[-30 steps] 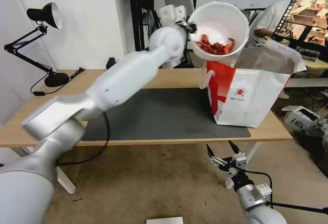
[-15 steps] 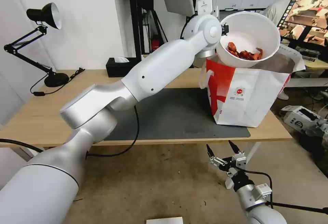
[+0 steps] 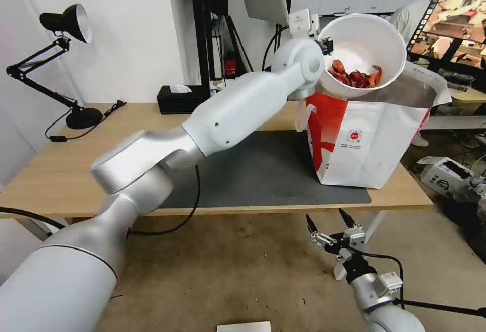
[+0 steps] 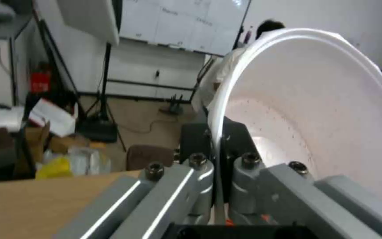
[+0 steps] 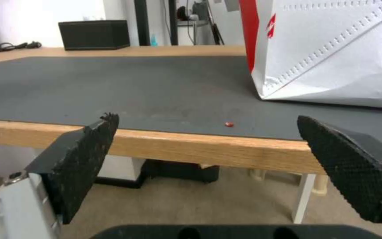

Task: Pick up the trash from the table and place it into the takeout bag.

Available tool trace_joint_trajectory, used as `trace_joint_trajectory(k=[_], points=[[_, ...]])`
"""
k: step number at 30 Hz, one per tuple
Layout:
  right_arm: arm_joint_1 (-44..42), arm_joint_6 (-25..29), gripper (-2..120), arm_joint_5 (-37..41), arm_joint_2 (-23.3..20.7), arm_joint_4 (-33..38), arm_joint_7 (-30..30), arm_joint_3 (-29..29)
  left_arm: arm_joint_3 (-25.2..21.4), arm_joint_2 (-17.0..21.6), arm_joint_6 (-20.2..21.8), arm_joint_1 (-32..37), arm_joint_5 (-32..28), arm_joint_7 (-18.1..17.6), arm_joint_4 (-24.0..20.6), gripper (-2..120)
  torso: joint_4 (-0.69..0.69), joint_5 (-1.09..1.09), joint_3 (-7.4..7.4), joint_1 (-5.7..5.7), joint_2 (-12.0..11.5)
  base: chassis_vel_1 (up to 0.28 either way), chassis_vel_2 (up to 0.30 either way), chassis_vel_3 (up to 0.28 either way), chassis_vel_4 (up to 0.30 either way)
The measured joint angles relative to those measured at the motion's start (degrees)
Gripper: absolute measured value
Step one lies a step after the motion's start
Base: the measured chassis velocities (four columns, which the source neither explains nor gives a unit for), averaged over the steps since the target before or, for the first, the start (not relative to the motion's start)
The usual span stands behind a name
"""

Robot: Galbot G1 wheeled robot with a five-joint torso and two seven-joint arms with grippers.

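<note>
My left gripper (image 3: 324,44) is shut on the rim of the white round bowl (image 3: 365,38), holding it tilted just above the open mouth of the takeout bag (image 3: 369,139). Red crayfish shells (image 3: 354,76) lie in the bowl's low side. In the left wrist view the bowl's rim (image 4: 220,126) runs between the closed fingers (image 4: 200,166). The white-and-red bag stands on the right end of the table (image 3: 61,170), partly on the dark grey mat (image 3: 253,170). Below the table's front edge my right gripper (image 3: 329,220) hangs open with nothing between its pads (image 5: 89,149).
A black tissue box (image 3: 178,100) sits at the table's back edge, and a black desk lamp (image 3: 66,23) stands at the back left. A tiny red scrap (image 5: 229,124) lies on the mat near the front edge. Cluttered floor and a monitor lie to the right.
The left arm swung the bowl rightward from above the bag's left edge to over the middle of its open mouth. The right arm has not moved.
</note>
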Motion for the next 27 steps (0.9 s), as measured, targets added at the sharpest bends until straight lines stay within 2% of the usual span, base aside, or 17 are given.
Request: trace_joint_trajectory(k=[3, 5, 8, 9, 10, 13, 14, 17, 18, 21, 23, 24, 25, 27], points=[[0.0, 0.0, 100, 0.0, 0.0, 0.0, 0.0, 0.0, 0.8, 0.0, -0.5, 0.6, 1.9, 1.2, -0.6, 0, 0.00, 0.00, 0.00, 0.00, 0.0, 0.000, 0.000, 0.000, 0.000], [0.0, 0.0, 100, 0.0, 0.0, 0.0, 0.0, 0.0, 2.4, 0.1, -0.8, 1.0, 4.2, 3.2, -0.9, 0, -0.01, 0.00, 0.00, 0.00, 0.0, 0.000, 0.000, 0.000, 0.000], [0.0, 0.0, 100, 0.0, 0.0, 0.0, 0.0, 0.0, 2.8, 0.1, -0.3, 1.1, 4.4, 4.1, -1.2, 0, -0.01, 0.00, 0.00, 0.00, 0.0, 0.000, 0.000, 0.000, 0.000], [0.0, 0.0, 100, 0.0, 0.0, 0.0, 0.0, 0.0, 3.6, 0.1, 1.6, 1.0, 4.4, 5.9, -1.7, 0, 0.00, 0.00, 0.00, 0.00, 0.0, 0.000, 0.000, 0.000, 0.000], [0.0, 0.0, 100, 0.0, 0.0, 0.0, 0.0, 0.0, 3.6, 0.1, 1.6, 1.0, 4.4, 5.9, -1.7, 0, 0.00, 0.00, 0.00, 0.00, 0.0, 0.000, 0.000, 0.000, 0.000], [0.0, 0.0, 100, 0.0, 0.0, 0.0, 0.0, 0.0, 4.5, 0.1, 6.7, 0.3, 2.0, 7.0, -2.1, 0, -0.01, 0.00, -0.01, 0.00, 0.0, 0.000, 0.000, 0.000, 0.000], [0.0, 0.0, 100, 0.0, 0.0, 0.0, 0.0, 0.0, 4.5, 0.1, 6.7, 0.3, 2.0, 7.0, -2.1, 0, -0.01, 0.00, -0.01, 0.00, 0.0, 0.000, 0.000, 0.000, 0.000], [0.0, 0.0, 100, 0.0, 0.0, 0.0, 0.0, 0.0, 4.8, 0.1, 12.1, -0.5, -1.9, 7.3, -1.3, 0, -0.01, 0.00, 0.00, 0.00, 0.0, 0.000, 0.000, 0.000, 0.000], [0.0, 0.0, 100, 0.0, 0.0, 0.0, 0.0, 0.0, 4.8, 0.1, 12.1, -0.5, -1.9, 7.3, -1.3, 0, -0.01, 0.00, 0.00, 0.00, 0.0, 0.000, 0.000, 0.000, 0.000], [0.0, 0.0, 100, 0.0, 0.0, 0.0, 0.0, 0.0, 5.3, 0.1, 16.2, -1.2, -5.9, 6.9, 0.7, 0, -0.01, 0.00, 0.00, 0.00, 0.0, 0.000, 0.000, 0.000, 0.000], [0.0, 0.0, 100, 0.0, 0.0, 0.0, 0.0, 0.0, 5.4, 0.1, 16.8, -1.2, -6.5, 6.8, 1.0, 0, -0.01, 0.00, 0.00, 0.00, 0.0, 0.000, 0.000, 0.000, 0.000], [0.0, 0.0, 100, 0.0, 0.0, 0.0, 0.0, 0.0, 5.5, 0.1, 19.9, -1.3, -8.5, 6.6, 1.9, 0, 0.00, 0.00, 0.00, 0.00, 0.0, 0.000, 0.000, 0.000, 0.000], [0.0, 0.0, 100, 0.0, 0.0, 0.0, 0.0, 0.0, 5.5, 0.1, 21.3, -1.3, -9.4, 6.7, 2.2, 0, 0.00, 0.00, 0.00, 0.00, 0.0, 0.000, 0.000, 0.000, 0.000], [0.0, 0.0, 100, 0.0, 0.0, 0.0, 0.0, 0.0, 5.6, 0.1, 22.2, -1.3, -10.0, 6.8, 2.4, 0, 0.00, 0.00, 0.00, 0.00, 0.0, 0.000, 0.000, 0.000, 0.000]])
